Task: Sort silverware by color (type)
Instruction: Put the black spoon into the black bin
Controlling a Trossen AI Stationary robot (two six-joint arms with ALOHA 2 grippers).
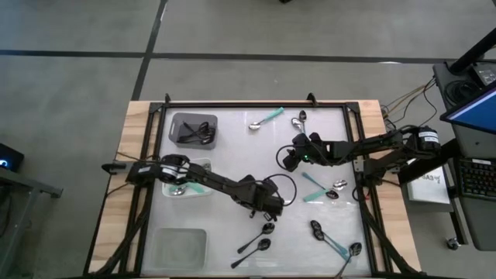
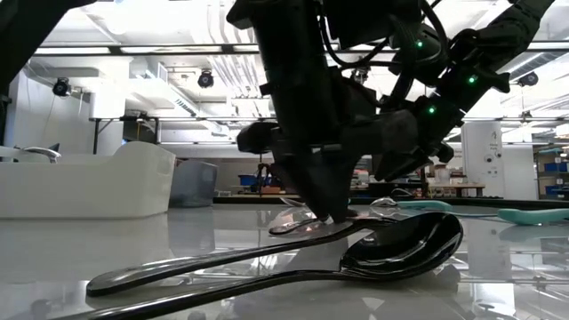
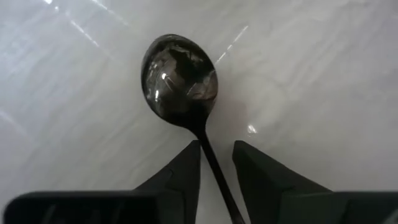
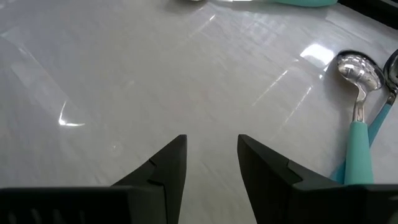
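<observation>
Your left pincer (image 3: 216,163) straddles the handle of an all-black spoon (image 3: 180,78) low on the white worktop (image 1: 232,155).

Its 2 fingers (image 3: 183,174) stand narrow on either side of the thin handle, and you cannot tell whether they have it gripped; the spoon lies flat with its bowl pointing away from the wrist. In the high view this pincer (image 1: 271,208) sits near the worktop's middle, just above 2 more black spoons (image 1: 262,244). Your right pincer (image 4: 211,158) hangs over bare worktop with its fingers apart and holding nothing, a silver-bowled teal-handled spoon (image 4: 357,99) off to one side. Other teal-handled spoons (image 1: 322,190) lie scattered on the right half, and black ones fill the grey bin (image 1: 194,130) at the upper left.
</observation>
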